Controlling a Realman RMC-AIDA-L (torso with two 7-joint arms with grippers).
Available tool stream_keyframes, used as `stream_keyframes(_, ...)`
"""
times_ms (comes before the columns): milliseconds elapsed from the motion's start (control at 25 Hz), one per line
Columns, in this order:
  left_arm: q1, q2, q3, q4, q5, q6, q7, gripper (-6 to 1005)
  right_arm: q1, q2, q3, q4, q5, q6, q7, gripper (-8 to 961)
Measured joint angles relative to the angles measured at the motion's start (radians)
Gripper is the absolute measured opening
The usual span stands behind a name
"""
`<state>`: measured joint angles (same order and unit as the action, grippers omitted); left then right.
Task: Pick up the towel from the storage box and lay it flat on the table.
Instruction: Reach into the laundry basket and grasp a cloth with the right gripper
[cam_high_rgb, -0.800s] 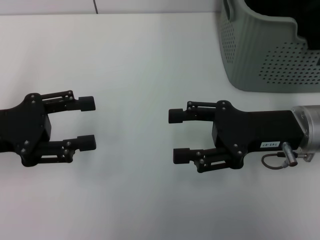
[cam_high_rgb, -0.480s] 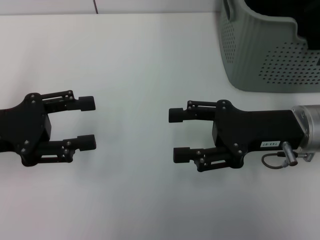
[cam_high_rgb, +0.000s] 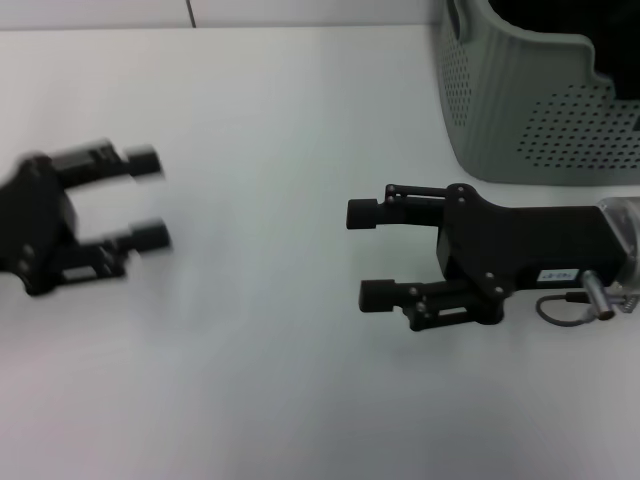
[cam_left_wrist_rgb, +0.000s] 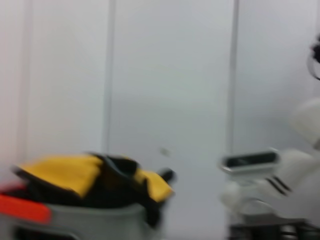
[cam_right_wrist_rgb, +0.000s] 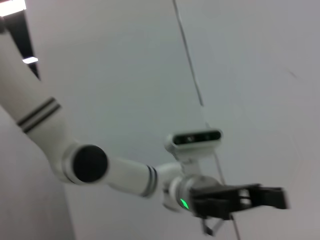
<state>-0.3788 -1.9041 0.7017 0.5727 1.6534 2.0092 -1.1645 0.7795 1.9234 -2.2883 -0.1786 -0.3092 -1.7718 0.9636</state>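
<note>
The storage box (cam_high_rgb: 530, 110), a pale grey-green perforated basket, stands at the table's far right. In the head view its inside looks dark and no towel can be made out. In the left wrist view the towel (cam_left_wrist_rgb: 75, 172) lies heaped in the box (cam_left_wrist_rgb: 95, 220), yellow and dark folds rising above the rim. My left gripper (cam_high_rgb: 150, 198) is open and empty over the table's left side, blurred. My right gripper (cam_high_rgb: 368, 254) is open and empty, near the table's middle, in front of the box and left of it. The white table (cam_high_rgb: 280, 100) lies under both.
The table's far edge runs along the top of the head view. A red patch (cam_left_wrist_rgb: 22, 207) shows at the box's side in the left wrist view. The right wrist view shows my left arm (cam_right_wrist_rgb: 120, 172) and its gripper (cam_right_wrist_rgb: 272, 197) farther off.
My left gripper has moved left and farther away and is blurred. My right gripper has shifted a little to the right. Both stay open.
</note>
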Motion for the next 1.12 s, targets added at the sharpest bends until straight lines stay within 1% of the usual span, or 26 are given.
stream_keyframes(40,0.009,-0.004,-0.03,0.002,-0.007,0.001,0.015,748,-0.003,-0.005,0.0,-0.014,0.0,-0.008,-0.004,780)
stream_keyframes(120,0.026,-0.007,-0.076,0.004,-0.018,0.003,0.039,747,-0.02,-0.022,0.0,-0.068,-0.004,-0.015,-0.024,780)
stream_keyframes(200,0.037,-0.004,-0.09,0.004,-0.022,0.004,0.046,747,-0.043,-0.045,0.011,-0.133,-0.006,0.001,-0.049,780)
stream_keyframes(240,0.039,-0.003,-0.09,0.004,-0.022,0.004,0.047,747,-0.064,-0.063,0.035,-0.177,-0.014,0.015,-0.066,780)
stream_keyframes(320,0.039,-0.002,-0.091,0.004,-0.022,0.004,0.048,747,-0.11,-0.093,0.119,-0.263,-0.055,0.04,-0.083,780)
stream_keyframes(400,0.033,-0.003,-0.091,0.004,-0.023,0.004,0.058,747,-0.161,-0.109,0.248,-0.352,-0.141,0.059,-0.082,780)
stream_keyframes(440,0.032,-0.004,-0.092,0.004,-0.023,0.003,0.059,747,-0.189,-0.112,0.319,-0.4,-0.195,0.07,-0.074,779)
stream_keyframes(480,0.032,-0.004,-0.092,0.004,-0.023,0.003,0.059,747,-0.234,-0.109,0.441,-0.482,-0.289,0.095,-0.055,779)
stream_keyframes(520,0.031,-0.005,-0.092,0.004,-0.023,0.003,0.059,746,-0.264,-0.103,0.527,-0.54,-0.368,0.122,-0.032,779)
stream_keyframes(600,0.032,-0.006,-0.092,0.004,-0.023,0.002,0.06,746,-0.32,-0.074,0.702,-0.685,-0.544,0.194,0.061,779)
stream_keyframes(640,0.032,-0.007,-0.092,0.004,-0.023,0.002,0.06,746,-0.341,-0.054,0.789,-0.762,-0.648,0.231,0.123,779)
stream_keyframes(680,0.033,-0.008,-0.092,0.004,-0.023,0.001,0.061,746,-0.359,-0.026,0.876,-0.848,-0.768,0.257,0.204,779)
stream_keyframes(800,0.034,-0.011,-0.092,0.003,-0.023,0.0,0.066,746,-0.371,0.048,1.065,-1.055,-1.057,0.274,0.435,779)
stream_keyframes(840,0.036,-0.013,-0.093,0.002,-0.023,-0.001,0.071,746,-0.371,0.063,1.099,-1.113,-1.135,0.273,0.501,779)
stream_keyframes(920,0.038,-0.018,-0.093,-0.001,-0.022,-0.003,0.085,746,-0.362,0.082,1.15,-1.24,-1.271,0.271,0.643,780)
stream_keyframes(960,0.038,-0.019,-0.093,-0.002,-0.021,-0.003,0.089,745,-0.352,0.085,1.167,-1.302,-1.332,0.27,0.714,780)
stream_keyframes(1000,0.039,-0.019,-0.093,-0.003,-0.02,-0.003,0.092,745,-0.336,0.079,1.186,-1.364,-1.393,0.265,0.805,780)
stream_keyframes(1040,0.039,-0.019,-0.093,-0.003,-0.019,-0.003,0.093,745,-0.328,0.076,1.195,-1.391,-1.417,0.26,0.845,780)
stream_keyframes(1120,0.04,-0.019,-0.093,-0.003,-0.017,-0.006,0.096,745,-0.286,0.054,1.245,-1.481,-1.503,0.226,1.0,780)
